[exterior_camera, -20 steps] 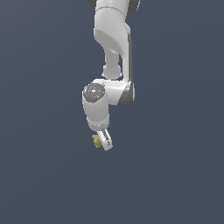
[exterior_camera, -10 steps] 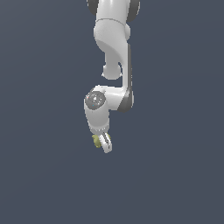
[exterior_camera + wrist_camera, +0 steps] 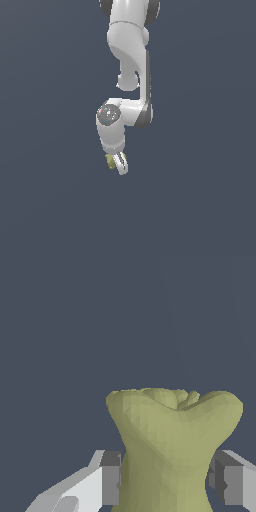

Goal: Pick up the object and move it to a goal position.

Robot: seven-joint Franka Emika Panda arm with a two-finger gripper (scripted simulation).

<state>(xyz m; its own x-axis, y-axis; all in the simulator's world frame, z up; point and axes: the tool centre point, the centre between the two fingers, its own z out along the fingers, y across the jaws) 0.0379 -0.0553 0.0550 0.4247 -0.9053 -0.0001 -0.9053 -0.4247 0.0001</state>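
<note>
One olive-yellow object (image 3: 170,451) is clamped at its narrow waist between the grey pads (image 3: 111,478) of the white gripper (image 3: 117,163). No supporting surface can be made out; apparently not lifted yet.

Open grey space all round.
Nothing near gripper (image 3: 118,165) holding object (image 3: 170,446); only own arm (image 3: 131,55) above.

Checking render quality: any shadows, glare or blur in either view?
Exterior view: flat grey backdrop, no cast shadows, soft shading on the arm, the object tiny beside the pincer. Wrist view: sharp, faceted shading on the object, no glare, cropped at the frame edge.
</note>
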